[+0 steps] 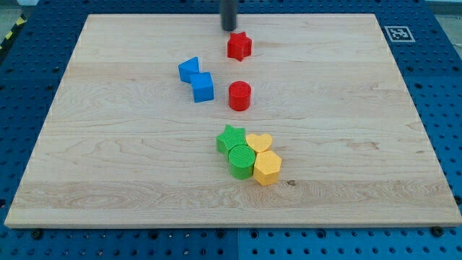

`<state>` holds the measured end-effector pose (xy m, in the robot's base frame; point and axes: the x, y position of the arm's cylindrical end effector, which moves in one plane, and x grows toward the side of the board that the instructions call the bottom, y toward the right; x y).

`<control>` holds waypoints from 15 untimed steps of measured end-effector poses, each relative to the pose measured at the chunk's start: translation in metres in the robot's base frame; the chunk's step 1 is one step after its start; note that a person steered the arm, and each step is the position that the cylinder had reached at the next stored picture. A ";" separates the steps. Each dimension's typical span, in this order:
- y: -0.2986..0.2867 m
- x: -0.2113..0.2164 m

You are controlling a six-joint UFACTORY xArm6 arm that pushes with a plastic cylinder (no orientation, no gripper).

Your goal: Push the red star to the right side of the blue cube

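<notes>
No jaws, just my tip [229, 29] at the view's top just above the red star [239, 46], up-right of the blue cube [203, 87]; light, rigid, likely slides and spins, so push a flat side.

Bright, even light across the wooden board [346, 144]; no harsh glare.

Shadows are soft and short, hugging the base of each block, as under the red cylinder [240, 96] and the yellow hexagon block [266, 168], so the light seems to come from overhead, perhaps diffuse; the wood grain reads clearly; colours are saturated; the dark rod [229, 14] at the view's top is slightly soft, its end [229, 29] not crisp; the board's edges look straight, with perspective narrowing toward the top; the picture is low in resolution.
</notes>
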<state>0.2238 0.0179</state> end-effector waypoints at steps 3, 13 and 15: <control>-0.044 0.119; -0.094 0.081; -0.051 0.093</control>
<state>0.3167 -0.0335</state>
